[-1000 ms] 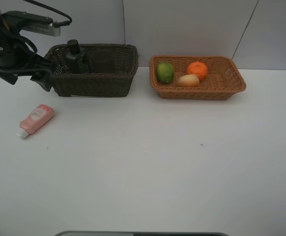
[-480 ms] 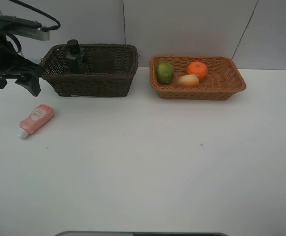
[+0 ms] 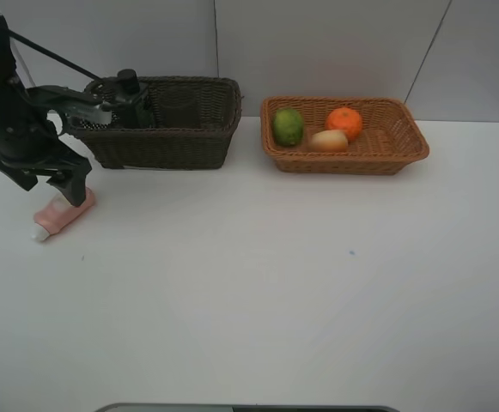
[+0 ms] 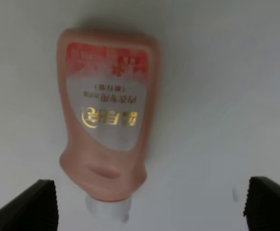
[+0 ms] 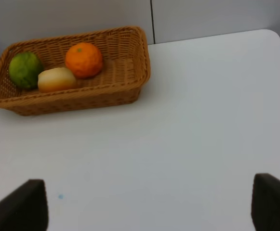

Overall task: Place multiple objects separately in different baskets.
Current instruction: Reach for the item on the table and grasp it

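Near the left edge of the white table point(image 3: 258, 283), the left gripper point(image 3: 53, 184) hangs over the pink tube point(image 3: 60, 213), its two dark fingers point(image 4: 31, 204) spread wide with nothing between them. The tube lies flat on the table, cap end toward the front left; the wrist view shows it below the gripper, its white cap between the two fingertips, with the table showing around it. The tube is apart from both baskets.

Toward the back left of the table stands the dark brown basket point(image 3: 167, 142), the deeper of the two. A dark pump bottle point(image 3: 131, 96) stands upright in its left end, partly hidden by the arm that crosses in front of it.

To the right, near the back edge and apart from the first, sits the shallow tan basket point(image 3: 343, 159). In it lie a green lime point(image 3: 288, 126) at the left, a pale yellow fruit point(image 3: 328, 141) touching or just beside it, and an orange point(image 3: 344, 122) behind that fruit.

The right gripper point(image 5: 149, 207) is out of the high view; its wrist view shows two dark fingertips set wide apart over bare table, holding nothing, with the tan basket of fruit beyond.
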